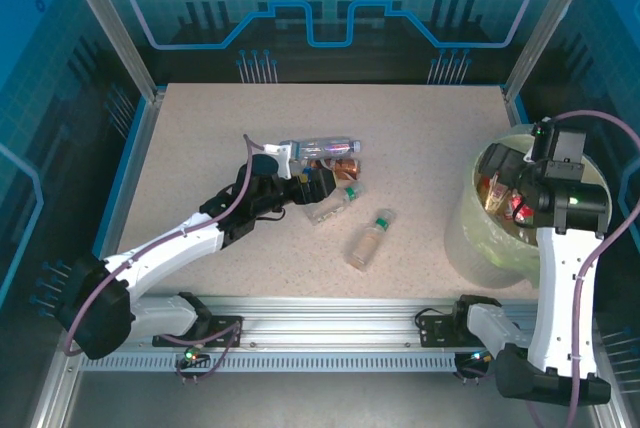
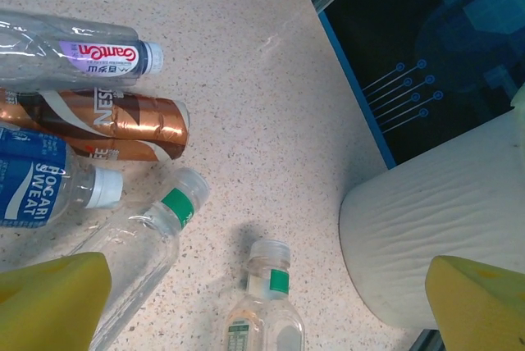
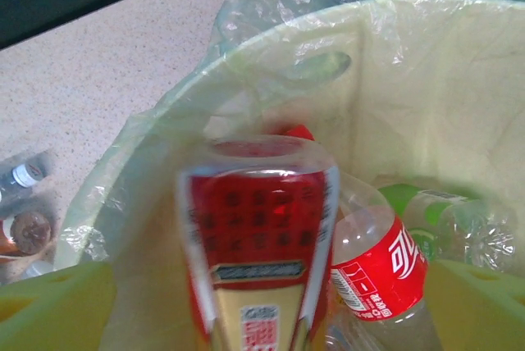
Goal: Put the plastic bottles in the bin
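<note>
Two risks are arising: above the round pale yellow-green bag-lined bin (image 3: 426,80), my right gripper (image 3: 262,310), jaws spread, is flanking a loose red-labelled clear plastic bottle (image 3: 258,236) that may snag the liner (image 3: 271,6); left of the bin, my left gripper (image 2: 262,302), jaws spread, is hovering over five roll-prone plastic bottles (image 2: 139,244).

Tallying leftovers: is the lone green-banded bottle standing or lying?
Lying: the lone green-banded bottle stretches flat along the table, cap pointing away.
</note>
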Tool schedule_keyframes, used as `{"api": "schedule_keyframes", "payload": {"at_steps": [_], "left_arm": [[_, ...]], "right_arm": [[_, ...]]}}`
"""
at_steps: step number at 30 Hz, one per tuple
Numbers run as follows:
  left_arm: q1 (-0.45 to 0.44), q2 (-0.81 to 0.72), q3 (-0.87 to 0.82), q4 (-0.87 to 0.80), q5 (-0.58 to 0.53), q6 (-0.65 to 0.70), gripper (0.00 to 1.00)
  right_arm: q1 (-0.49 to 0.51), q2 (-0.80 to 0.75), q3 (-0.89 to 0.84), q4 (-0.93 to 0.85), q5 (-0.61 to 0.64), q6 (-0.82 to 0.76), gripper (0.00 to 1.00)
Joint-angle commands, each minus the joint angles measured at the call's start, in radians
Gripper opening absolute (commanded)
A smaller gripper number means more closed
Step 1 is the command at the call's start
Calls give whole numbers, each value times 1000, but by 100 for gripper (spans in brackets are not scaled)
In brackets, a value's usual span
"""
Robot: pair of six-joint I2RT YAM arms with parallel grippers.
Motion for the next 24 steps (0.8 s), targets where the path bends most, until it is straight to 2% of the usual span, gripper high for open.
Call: {"api": "schedule_keyframes", "payload": {"at_steps": [1,5,8,11,16,20,24], "left_arm": [[14,-8,4,-26,-25,-24,99],[26,5,8,-45,-31,-43,99],[38,12,5,-54,-32,-62,99],[51,14,5,-70,-31,-74,99],[75,7,6,-99,-26,-80,99],[93,-8,5,-123,-29,-86,99],[110,-26,-5,-143,-41,-84,99]], "right_arm": [[-14,-29,24,9,4,10,100],[7,-51,72,-10,-32,35,100],[87,-62,101,-16,-55,67,100],[239,-57,117,-18,-18,105,100],[564,-9,121,40,86,171,100],[827,111,159,69,197,174,100],[998,261,167,67,252,226,100]]}}
